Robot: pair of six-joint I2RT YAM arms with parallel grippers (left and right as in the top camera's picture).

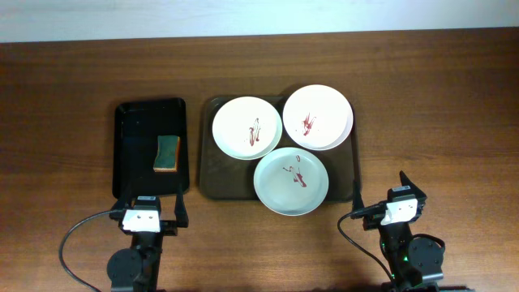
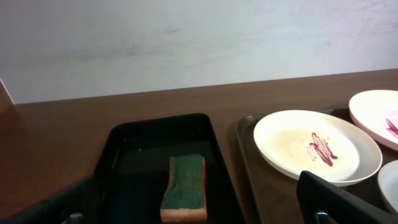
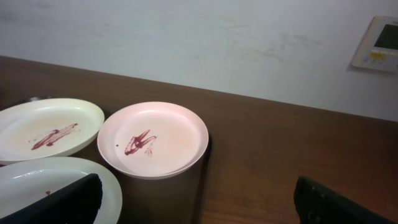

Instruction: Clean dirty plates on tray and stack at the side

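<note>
Both arms sit at the bench's near edge, the left claw (image 1: 151, 208) and the right claw (image 1: 381, 193) spread open and holding nothing. Just beyond them, the greenish plate (image 1: 290, 181) lies on the brown tray (image 1: 208, 174), its rim touching or overlapping the two farther plates, so lifting one may drag a neighbour or smear the red streaks. The sponge (image 1: 167, 152) lies flat in the black tray (image 1: 126, 122); a shallow pinch could slip off it. Farthest, the cream plate (image 1: 247, 128) and the pink plate (image 1: 318, 117) crowd the tray wall, leaving little finger room.
</note>
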